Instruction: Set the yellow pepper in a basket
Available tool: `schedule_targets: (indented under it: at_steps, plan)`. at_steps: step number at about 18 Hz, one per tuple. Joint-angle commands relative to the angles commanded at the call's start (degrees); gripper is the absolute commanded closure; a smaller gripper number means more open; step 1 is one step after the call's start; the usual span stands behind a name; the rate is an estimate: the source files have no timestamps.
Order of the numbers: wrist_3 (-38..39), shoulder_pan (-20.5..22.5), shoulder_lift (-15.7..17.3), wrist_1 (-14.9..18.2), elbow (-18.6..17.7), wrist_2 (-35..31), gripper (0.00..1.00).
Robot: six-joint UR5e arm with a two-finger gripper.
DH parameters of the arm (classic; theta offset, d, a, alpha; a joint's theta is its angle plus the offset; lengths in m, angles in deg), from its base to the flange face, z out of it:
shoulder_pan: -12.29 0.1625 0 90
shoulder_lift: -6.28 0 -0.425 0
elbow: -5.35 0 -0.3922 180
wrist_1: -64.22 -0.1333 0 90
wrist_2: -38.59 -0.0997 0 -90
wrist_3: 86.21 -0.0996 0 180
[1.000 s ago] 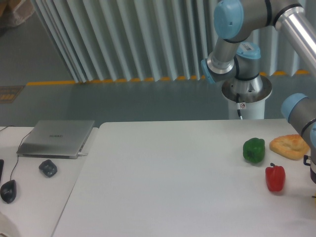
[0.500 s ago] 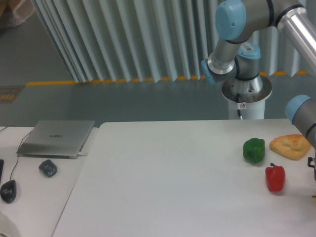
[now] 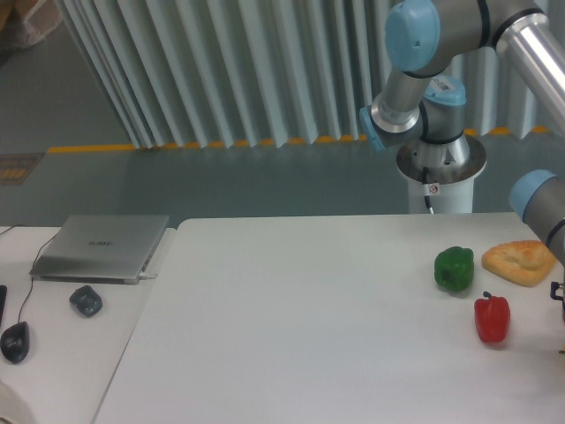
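The yellow pepper is out of view, and no basket shows either. The arm's upper links (image 3: 459, 35) cross the top right, and its wrist (image 3: 540, 201) leaves the frame at the right edge. The gripper itself lies beyond that edge, so its fingers do not show. On the white table (image 3: 291, 318) near the right side sit a green pepper (image 3: 454, 268) and a red pepper (image 3: 492, 318).
A flat piece of bread (image 3: 519, 261) lies right of the green pepper. On the left side table are a closed laptop (image 3: 101, 247), a dark small object (image 3: 86, 301) and a black mouse (image 3: 14, 341). The robot's base (image 3: 439, 168) stands behind the table.
The wrist at the right edge has shifted slightly further right, out of the frame. The peppers and bread have not moved.
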Motion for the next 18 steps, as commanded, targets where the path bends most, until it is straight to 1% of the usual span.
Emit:
schedule_targets:
  at_steps: [2, 3, 5, 6, 8, 9, 11, 12, 13, 14, 15, 17, 18]
  plan:
    - [1.58, 0.36, 1.58, 0.62, -0.70, 0.44, 0.63]
    - [3.07, 0.36, 2.37, 0.71, -1.31, 0.70, 0.63]
    - [6.23, 0.70, 3.87, 0.98, -1.84, 4.11, 0.63]
    - [8.16, 2.27, 5.88, 1.93, -3.33, 6.92, 0.62]
    - [10.20, 3.95, 7.56, 4.22, -3.78, 8.52, 0.62]
    - [10.03, 4.83, 8.09, 4.93, -3.61, 8.70, 0.62]
    - [9.85, 6.41, 8.45, 5.11, -3.69, 9.57, 0.62]
    - [9.76, 7.29, 8.80, 5.28, -3.08, 10.36, 0.62]
    - [9.68, 9.56, 9.23, 5.98, -2.56, 11.50, 0.62]
    - [9.50, 10.63, 9.24, 6.25, -2.20, 12.47, 0.62]
    - [8.11, 11.68, 9.41, 6.25, -2.02, 12.48, 0.62]
    - [0.31, 13.88, 9.41, 6.25, -2.02, 12.39, 0.62]
    - [-1.82, 14.41, 9.33, 6.34, -2.11, 12.13, 0.62]
